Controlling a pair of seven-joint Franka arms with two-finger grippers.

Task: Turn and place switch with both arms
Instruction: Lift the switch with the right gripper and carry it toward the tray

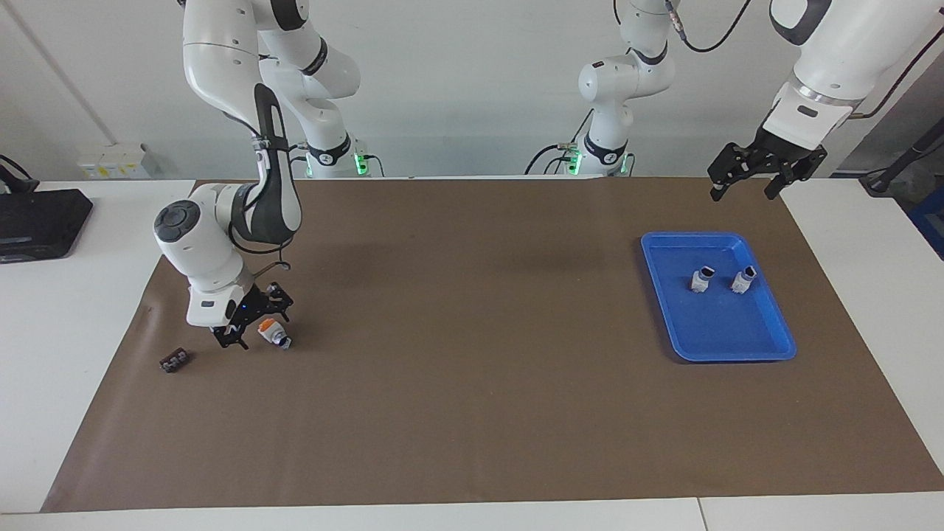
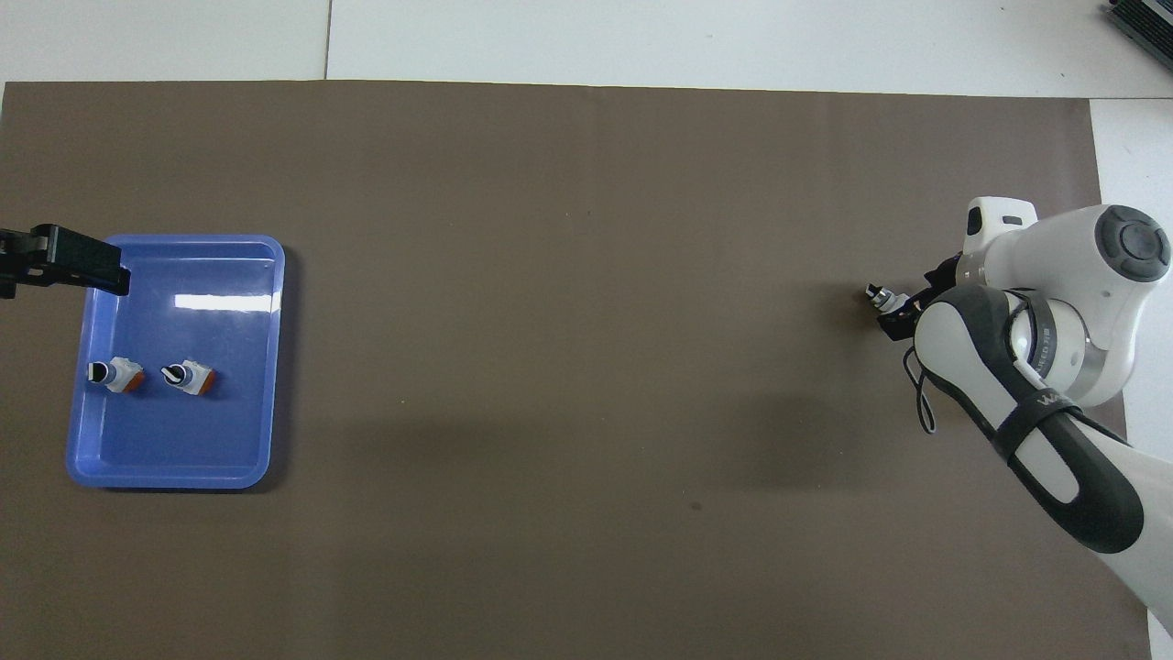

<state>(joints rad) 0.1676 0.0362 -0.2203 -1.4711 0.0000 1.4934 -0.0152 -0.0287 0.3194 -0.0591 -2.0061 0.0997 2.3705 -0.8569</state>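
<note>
Here, reading the facing view as a clock face, a small dark part [image 1: 174,361] lies loose on the brown mat [image 1: 472,413] at about eight o'clock. Just at its two o'clock the right gripper [image 1: 258,321] hangs low with its jaws spread wide and nothing between them.

The switch [image 1: 273,333] lies on its side on the mat, orange end to the upper left and dark knob tip to the lower right, right against the black fingers at their four o'clock. Whether a finger already touches it you cannot tell.

This is where your trouble would start. The jaws look set a little off the switch. If they close from here, one finger may meet it first and skid or spin it across the mat. A bite on the round knob tip, not the flat white body, could squirt it free.

At three o'clock the blue tray [image 1: 719,358] holds two small white dark-capped pieces [image 1: 702,280], standing side by side. A careless placing there could topple them.

At the tray's one o'clock the left gripper [image 1: 743,184] waits over the mat's edge, jaws apart and empty.
</note>
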